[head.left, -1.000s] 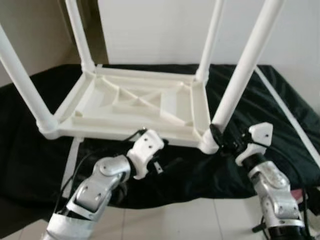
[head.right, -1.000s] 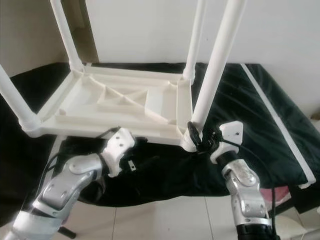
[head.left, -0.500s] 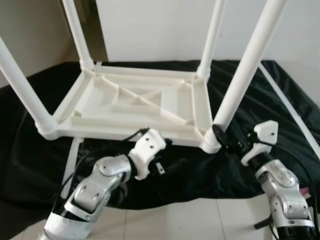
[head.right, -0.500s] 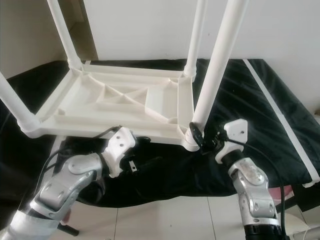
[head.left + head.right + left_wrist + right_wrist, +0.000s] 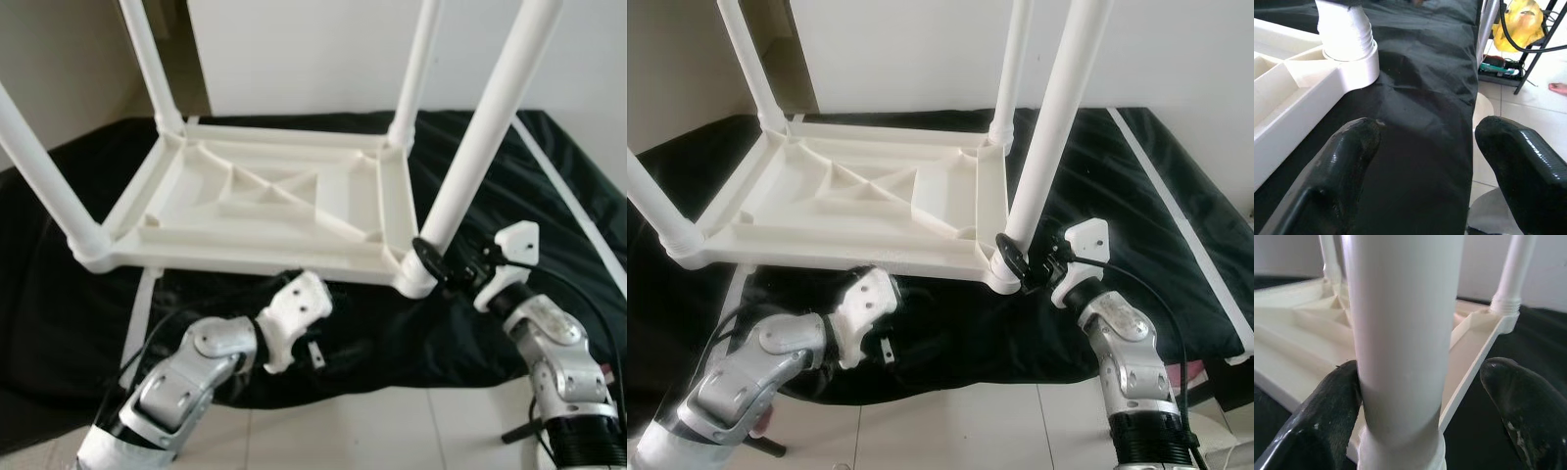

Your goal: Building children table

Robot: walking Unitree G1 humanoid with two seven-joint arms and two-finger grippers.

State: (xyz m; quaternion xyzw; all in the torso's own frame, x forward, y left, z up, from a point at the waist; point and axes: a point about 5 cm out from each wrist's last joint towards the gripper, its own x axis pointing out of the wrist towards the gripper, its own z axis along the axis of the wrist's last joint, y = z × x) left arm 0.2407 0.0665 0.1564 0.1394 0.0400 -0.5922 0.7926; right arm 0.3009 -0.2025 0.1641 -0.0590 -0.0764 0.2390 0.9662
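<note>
A white plastic children's table (image 5: 245,257) lies upside down on a black cloth (image 5: 59,294), its four legs pointing up. My right gripper (image 5: 432,264) is open at the base of the near-right leg (image 5: 480,127). The leg stands between the fingers; one finger (image 5: 1327,411) touches it and the other (image 5: 1528,406) is apart. My left gripper (image 5: 1425,137) is open over the cloth just below the table's front edge, holding nothing. A corner leg socket (image 5: 1349,49) shows ahead of it.
A white strip (image 5: 563,191) lies on the cloth at the right and another (image 5: 140,318) under the table's left side. Tiled floor (image 5: 392,421) is in front. The left wrist view shows a black rack with a yellow bag (image 5: 1525,22) and a person's foot (image 5: 1558,88).
My left gripper has drawn back from the table's front edge. My right gripper stays at the near-right leg's base, its wrist slightly raised.
</note>
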